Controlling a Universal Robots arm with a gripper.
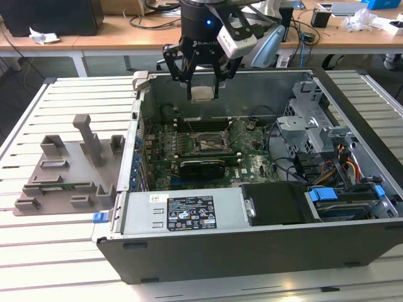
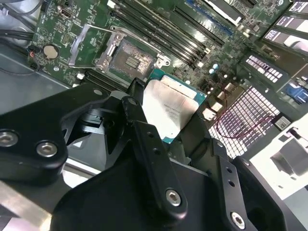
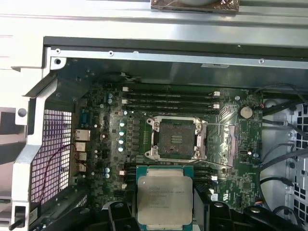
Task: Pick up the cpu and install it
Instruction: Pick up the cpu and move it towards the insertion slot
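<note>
1. Fingers [image 2: 137, 115] of the gripper [image 1: 202, 92] are about half open and clamp the cpu [image 1: 202, 95] between them, one finger pressing on each of two opposite edges.
2. Between the fingertips the cpu is off every surface, held in the air over the open computer case [image 1: 189, 251]. In the first wrist view its silver metal top [image 3: 165, 197] faces the camera, with a thin green border around it.
3. Below the fingers lies the green motherboard [image 1: 252, 148], flat on the floor of the case.
4. Its dark square socket [image 3: 175, 139] sits a little ahead of the fingertips, not straight under the held chip. The contact field is exposed inside a metal frame.
5. In the second wrist view a metal bracket [image 2: 84, 43] stands swung out from the socket, on the side away from the fingers.
6. Long dark memory slots [image 3: 168, 98] run on the far side of the socket from the fingers, and more pass close under the chip.
7. A round coin cell [image 3: 246, 112] sits on the board well to one side of the fingers.
8. A grey plastic fixture tray [image 1: 63, 170] with upright blocks rests well apart from the fingers, outside the case and toward the exterior view's left. It lies on the slatted table [image 1: 38, 251].
9. Drive cages and bundled cables [image 1: 340, 157] fill the end of the case toward the exterior view's right, away from the fingers.
</note>
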